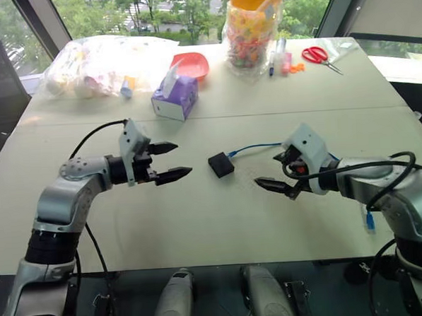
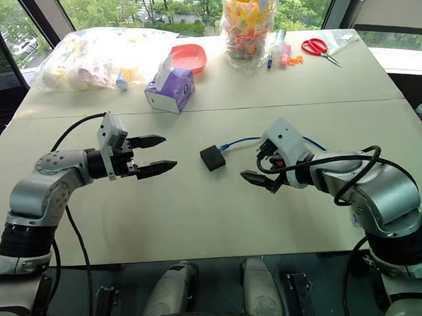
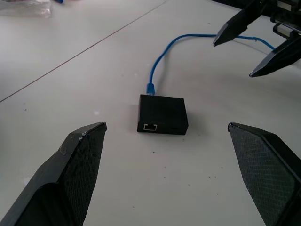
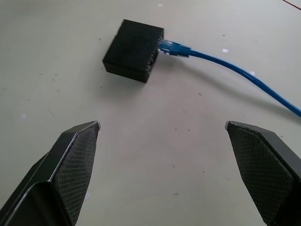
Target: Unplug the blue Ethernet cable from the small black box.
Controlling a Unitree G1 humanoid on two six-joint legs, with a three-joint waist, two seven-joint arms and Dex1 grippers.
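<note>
Blue Ethernet cable (image 4: 235, 67) plugged in (mid-table), claws apart

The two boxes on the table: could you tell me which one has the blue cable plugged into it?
The small black box between the grippers; the blue Ethernet cable enters its side. The purple tissue box farther back has none.
</note>
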